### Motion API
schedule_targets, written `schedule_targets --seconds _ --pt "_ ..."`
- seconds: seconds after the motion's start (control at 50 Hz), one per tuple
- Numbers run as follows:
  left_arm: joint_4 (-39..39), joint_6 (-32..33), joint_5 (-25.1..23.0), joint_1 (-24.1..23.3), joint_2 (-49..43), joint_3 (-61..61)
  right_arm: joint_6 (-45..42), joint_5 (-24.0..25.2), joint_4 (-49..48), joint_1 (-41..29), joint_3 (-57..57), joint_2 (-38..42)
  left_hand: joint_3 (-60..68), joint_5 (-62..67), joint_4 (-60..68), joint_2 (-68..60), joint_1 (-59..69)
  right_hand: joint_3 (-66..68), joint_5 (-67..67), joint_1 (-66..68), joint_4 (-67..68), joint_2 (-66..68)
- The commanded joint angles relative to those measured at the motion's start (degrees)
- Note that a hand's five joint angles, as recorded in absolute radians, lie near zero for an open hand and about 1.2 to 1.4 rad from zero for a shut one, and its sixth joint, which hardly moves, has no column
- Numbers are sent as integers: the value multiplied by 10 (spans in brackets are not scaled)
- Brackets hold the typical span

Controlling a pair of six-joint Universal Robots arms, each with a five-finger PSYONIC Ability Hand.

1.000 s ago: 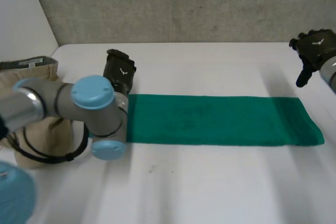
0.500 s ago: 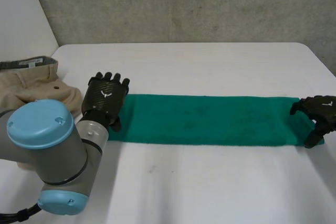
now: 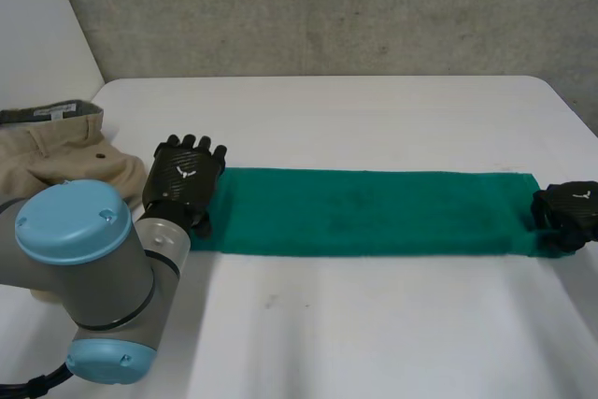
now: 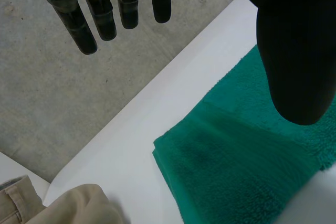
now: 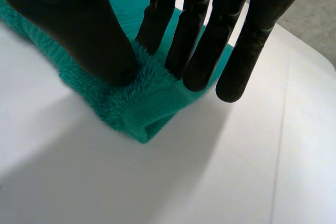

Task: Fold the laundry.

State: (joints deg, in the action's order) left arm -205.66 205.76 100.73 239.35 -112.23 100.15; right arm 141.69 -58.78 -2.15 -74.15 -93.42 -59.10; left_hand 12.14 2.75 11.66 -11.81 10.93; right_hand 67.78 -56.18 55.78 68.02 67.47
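Towel (image 3: 374, 212) flat on the counter (image 3: 374, 109), lengthwise from left to right. Left hand (image 3: 184, 175) over its left end, right hand (image 3: 570, 212) on its right end, at a corner. Trousers (image 3: 56, 151) heaped at the counter's left edge, apart from the towel.

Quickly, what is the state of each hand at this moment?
Left hand: open, holding nothing.
Right hand: shut on the end of the green towel.
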Motion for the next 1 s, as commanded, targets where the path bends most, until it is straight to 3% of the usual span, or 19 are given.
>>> schedule_targets --seconds 0.02,0.24,0.42,0.56,0.72,0.9,1.0 --pt "0 0 1 1 0 1 -7 -3 -2 28 7 -3 -21 -27 -17 18 -9 122 -138 242 120 125" --pt "0 0 2 2 2 7 -112 -8 7 125 46 -6 -21 -27 -17 18 -9 122 -138 242 120 125" --pt "0 -1 3 1 3 7 -117 -19 7 121 73 -14 -21 -27 -17 18 -9 122 -138 242 120 125" --pt "0 -1 4 4 6 8 -63 -11 6 -1 99 -58 -21 -27 -16 18 -9 122 -138 242 120 125" --pt "1 -12 6 7 25 10 -14 -6 7 -237 159 -73 -21 -27 -16 18 -9 122 -138 242 120 125" --pt "0 -31 3 16 41 21 -12 34 4 -490 240 28 -21 -27 -17 18 -9 122 -138 242 120 125" --pt "0 -32 3 16 41 22 -9 31 6 -564 289 111 -21 -27 -17 18 -9 122 -138 242 120 125"
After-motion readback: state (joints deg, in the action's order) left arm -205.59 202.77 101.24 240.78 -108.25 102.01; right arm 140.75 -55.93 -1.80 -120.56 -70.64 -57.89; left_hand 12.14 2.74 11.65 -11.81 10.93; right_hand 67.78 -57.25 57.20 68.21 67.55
